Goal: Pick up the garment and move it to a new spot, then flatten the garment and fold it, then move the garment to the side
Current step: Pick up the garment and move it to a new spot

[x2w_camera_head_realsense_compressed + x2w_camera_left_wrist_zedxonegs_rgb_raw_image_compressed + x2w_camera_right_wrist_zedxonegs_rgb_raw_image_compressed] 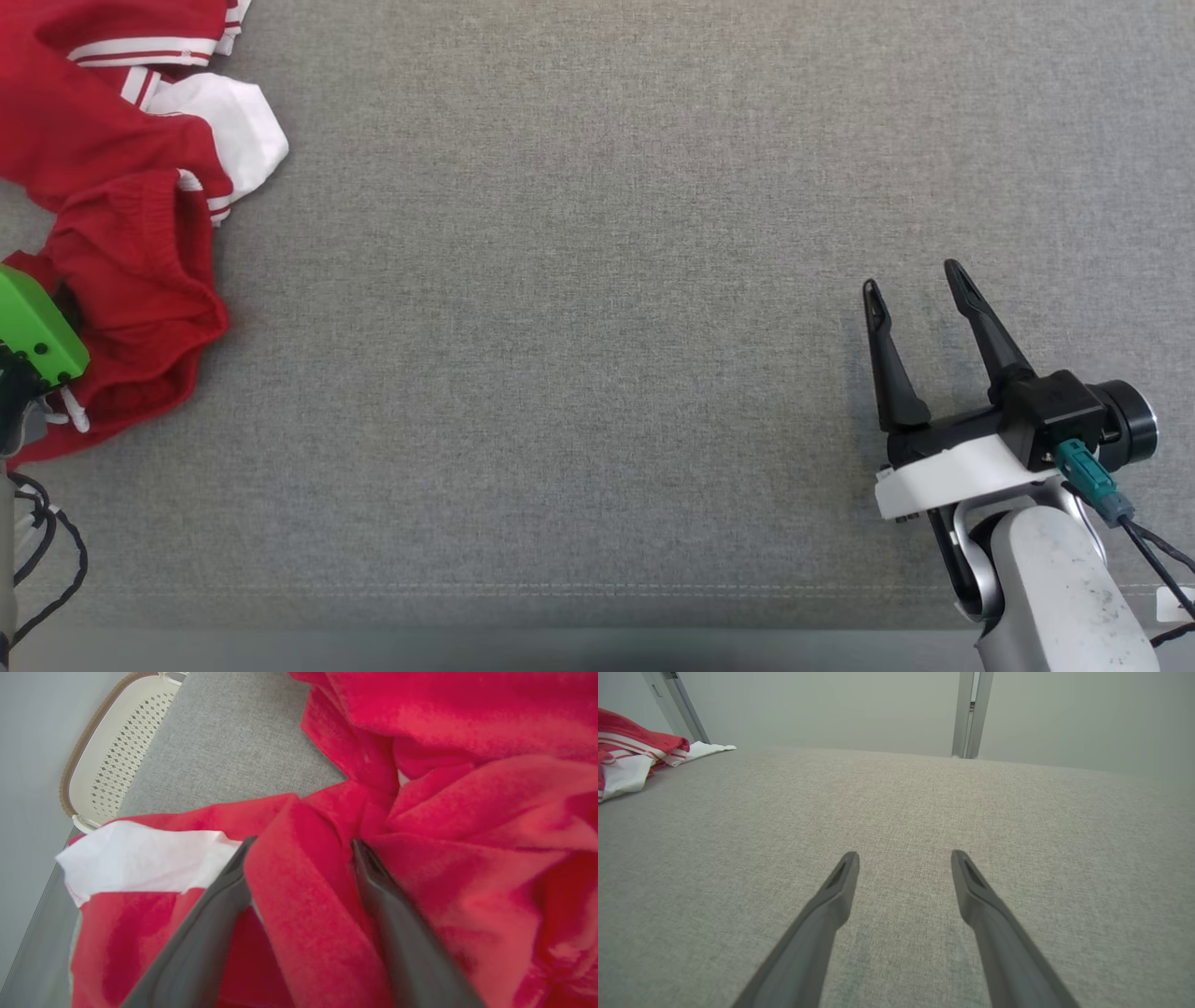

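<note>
Nearest the robot, the right claw (pixel 912 277) hovers spread and empty over the bare counter (pixel 597 327), well apart from the work. The left claw (pixel 304 842) is spread too, its fingers straddling a raised fold of the red garment (pixel 467 812), which lies crumpled at the counter's left side. Closing on that single ridge risks the cloth slipping free on the lift, or rising as a tangled bunch. Farther off, a careless drag could snag the white lining (pixel 140 858) or spill the cloth toward the basket (pixel 107 751).

Red garment (pixel 121 252), white-striped trim — crumpled in a heap, far left of the grey surface (pixel 597 373).
</note>
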You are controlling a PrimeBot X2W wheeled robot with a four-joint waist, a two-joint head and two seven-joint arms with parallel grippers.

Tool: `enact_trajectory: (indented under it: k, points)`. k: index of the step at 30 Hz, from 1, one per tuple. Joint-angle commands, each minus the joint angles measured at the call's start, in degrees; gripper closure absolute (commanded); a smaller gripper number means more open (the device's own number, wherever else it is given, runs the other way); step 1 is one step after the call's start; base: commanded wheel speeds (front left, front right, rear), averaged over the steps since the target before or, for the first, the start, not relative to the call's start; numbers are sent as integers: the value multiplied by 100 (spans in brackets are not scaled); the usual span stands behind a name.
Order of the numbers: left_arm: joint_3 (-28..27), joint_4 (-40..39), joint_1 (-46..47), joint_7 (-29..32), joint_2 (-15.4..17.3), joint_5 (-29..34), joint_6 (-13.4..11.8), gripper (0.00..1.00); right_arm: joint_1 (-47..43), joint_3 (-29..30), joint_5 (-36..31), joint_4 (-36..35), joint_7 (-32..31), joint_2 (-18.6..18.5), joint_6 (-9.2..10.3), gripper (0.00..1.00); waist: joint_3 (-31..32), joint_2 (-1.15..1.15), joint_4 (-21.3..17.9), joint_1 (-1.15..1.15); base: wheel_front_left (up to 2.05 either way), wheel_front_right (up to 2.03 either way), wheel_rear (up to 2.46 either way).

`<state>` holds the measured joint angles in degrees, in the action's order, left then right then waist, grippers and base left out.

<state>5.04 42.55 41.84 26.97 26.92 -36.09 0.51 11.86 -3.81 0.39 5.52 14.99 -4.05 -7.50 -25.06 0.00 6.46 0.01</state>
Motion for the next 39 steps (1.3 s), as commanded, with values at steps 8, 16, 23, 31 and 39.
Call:
enact_trajectory:
  k: [8, 16, 23, 31, 39]
  points:
    - [-92, 17, -146, -145, -22, -194, 81, 100, 88, 55, 34, 40, 20, -21, 2, 0, 56, 0, 49, -1, 0, 0, 0]
    - [-258, -179, -229, -354, -87, -473, 298, 100, -44, 96, 109, 138, 20, 19, 2, 0, 531, 0, 247, -1, 0, 0, 0]
    - [-30, -556, -303, -311, -44, -444, 498, 100, -289, 204, 161, 223, 20, 67, 2, 0, 1219, 0, 420, -1, 0, 0, 0]
    - [394, -1350, -373, -225, -226, -543, 653, 100, -608, 344, 252, 281, 20, 108, 2, 0, 1961, 0, 376, -1, 0, 0, 0]
    - [879, -2082, -316, -132, -645, -575, 638, 100, -879, 439, 391, 255, 20, 116, 2, 0, 2368, 0, 40, -1, 0, 0, 0]
